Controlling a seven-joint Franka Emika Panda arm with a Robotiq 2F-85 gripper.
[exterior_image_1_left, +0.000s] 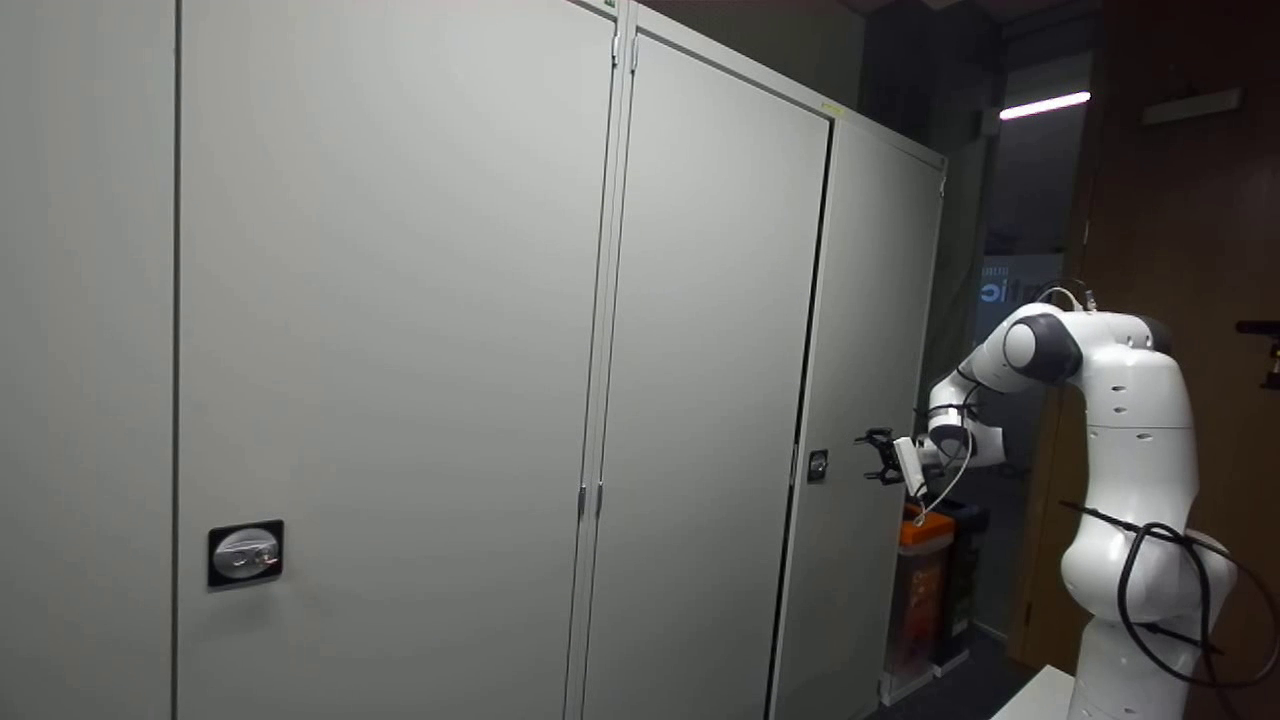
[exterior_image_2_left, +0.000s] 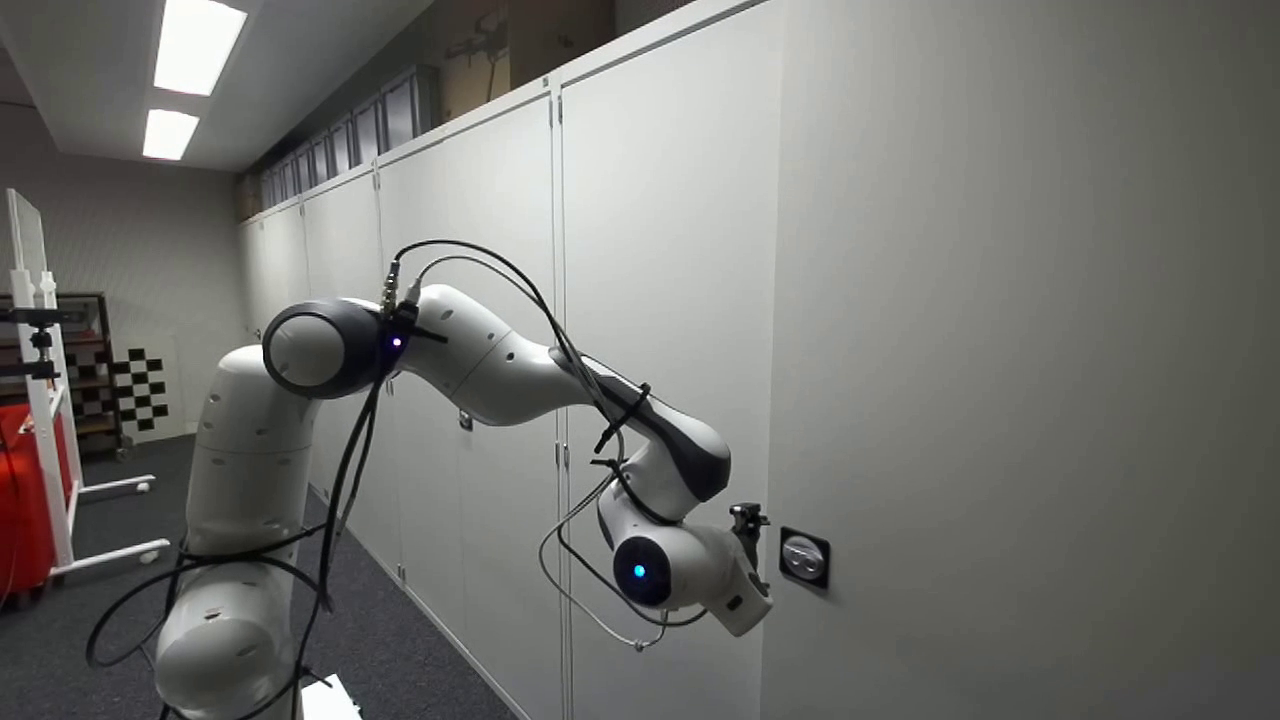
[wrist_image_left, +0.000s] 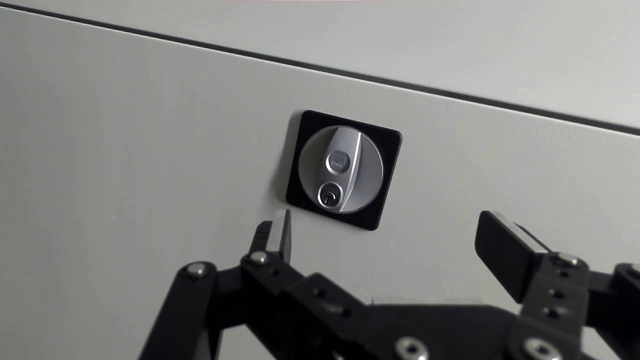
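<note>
Two fingers (wrist_image_left: 280, 234) of the end effector (wrist_image_left: 386, 217) stand apart, holding nothing, near a silver knob (wrist_image_left: 341, 169) on the cabinet door (wrist_image_left: 150, 160). In the wrist view the knob sits left of their midline, so closing off-centre could scrape its black plate (wrist_image_left: 369, 218) or slip off; the depth is hard to judge. Counted there: one knob, one plate, one keyhole (wrist_image_left: 330, 196). An exterior view adds another knob (exterior_image_1_left: 246, 553), near left, and two bins (exterior_image_1_left: 915, 610), far right.

The knob (wrist_image_left: 341, 169) is silver, its plate (wrist_image_left: 370, 218) black — the door (wrist_image_left: 175, 150) grey.
</note>
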